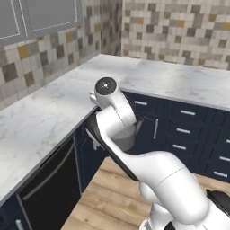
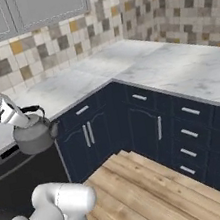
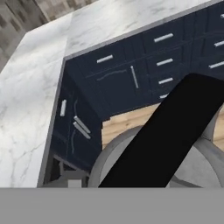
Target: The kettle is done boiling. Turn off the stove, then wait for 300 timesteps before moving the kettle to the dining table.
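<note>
Grey metal, the kettle (image 2: 35, 134) hangs in the air at the left of the right base view, in front of the marble desk (image 2: 176, 70) edge and above the dark oven front, its black arched handle (image 3: 170, 131) running as a broad dark band across the hand view with the domed lid under it. The fingers are clenched on that handle, judging by the kettle hanging free beneath the hand; the fingertips themselves are not visible. The step in hand looks like the carry toward the dining table: keep the kettle level so it does not swing on the handle, hold it clear of the desk edge and the navy drawers (image 2: 195, 123) while the base turns, and move slowly. Hidden or unclear: the wrist is cut off at the frame's left edge, and the arm's own links (image 1: 117, 117) cover the kettle from the left base view.
</note>
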